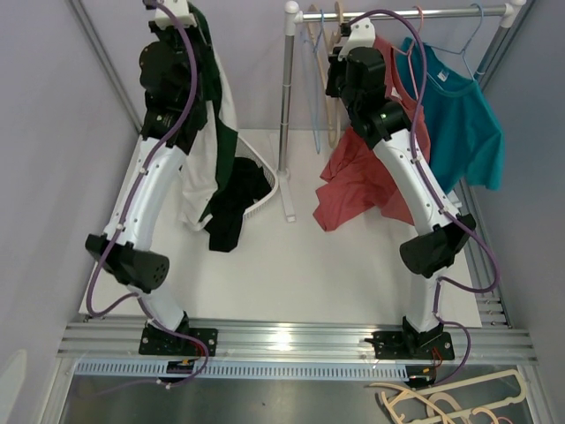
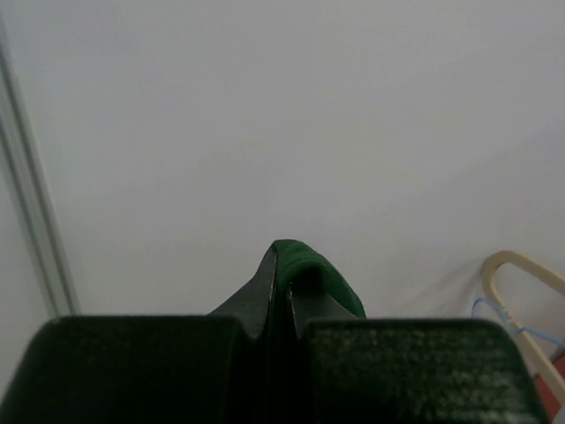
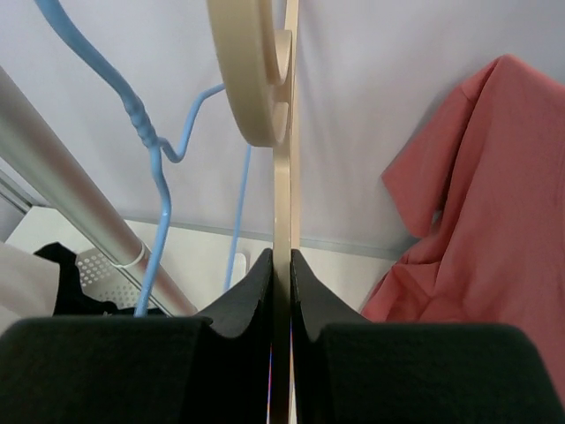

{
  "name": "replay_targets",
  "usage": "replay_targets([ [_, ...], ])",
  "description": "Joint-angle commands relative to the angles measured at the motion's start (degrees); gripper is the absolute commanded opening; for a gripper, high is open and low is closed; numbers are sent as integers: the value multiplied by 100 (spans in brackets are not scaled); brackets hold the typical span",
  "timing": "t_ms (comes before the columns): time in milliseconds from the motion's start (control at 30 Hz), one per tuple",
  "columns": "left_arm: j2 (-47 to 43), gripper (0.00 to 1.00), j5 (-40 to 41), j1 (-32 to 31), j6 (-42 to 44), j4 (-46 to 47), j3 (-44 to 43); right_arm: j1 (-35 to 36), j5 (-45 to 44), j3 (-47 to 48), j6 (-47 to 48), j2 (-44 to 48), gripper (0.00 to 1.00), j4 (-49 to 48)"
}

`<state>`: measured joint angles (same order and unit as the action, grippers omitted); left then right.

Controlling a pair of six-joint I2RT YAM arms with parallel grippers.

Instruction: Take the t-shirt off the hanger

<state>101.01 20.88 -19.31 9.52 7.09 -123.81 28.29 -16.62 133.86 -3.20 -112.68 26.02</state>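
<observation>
High on the left side of the table, my left gripper (image 2: 284, 265) is clamped tight on a fold of the dark green and white t-shirt (image 1: 212, 132), which hangs from my fingertips with no hanger in it that I can see; its lower end trails down beside the white basket (image 1: 269, 181). Over by the metal rail (image 1: 397, 13), my right gripper (image 3: 281, 261) is closed on the thin edge of the cream plastic hanger (image 3: 256, 79). The salmon-red t-shirt (image 3: 477, 194) droops just beside that hand, and I cannot tell whether it is on this hanger or only lying against my arm.

My worries run as follows. The left pinch has only a small roll of cloth near the tips, so a quick swing could let the shirt slide out short of the basket. The right hold is on a narrow edge, so the hanger may pivot between my pads if I pull at an angle. A blue wire hanger (image 3: 150, 150) sits close by on the rail, and a careless tug could hook and drag it. Red cloth could also snag on my wrist cable.
</observation>
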Motion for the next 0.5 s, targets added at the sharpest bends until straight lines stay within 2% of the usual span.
replay_targets([
  [0,-721,1,810,50,-116,618,944,80,142,-395,-58,247,0,158],
  [67,-837,1,1310,50,-695,-37,1427,97,159,-475,-66,282,0,131],
  [133,-1003,1,1392,50,-1273,-374,1787,141,194,-484,-58,300,0,140],
  [233,-1066,1,1392,50,-1811,-620,2491,238,230,-493,-5,352,0,149],
  [367,-629,1,1025,111,-2304,-1463,2581,335,300,-572,74,484,0,131],
  [400,-540,1,718,164,-2427,-1787,2581,352,309,-589,83,510,2,131],
  [467,-303,1,637,199,-2796,-2044,2642,370,265,-624,118,589,17,131],
])
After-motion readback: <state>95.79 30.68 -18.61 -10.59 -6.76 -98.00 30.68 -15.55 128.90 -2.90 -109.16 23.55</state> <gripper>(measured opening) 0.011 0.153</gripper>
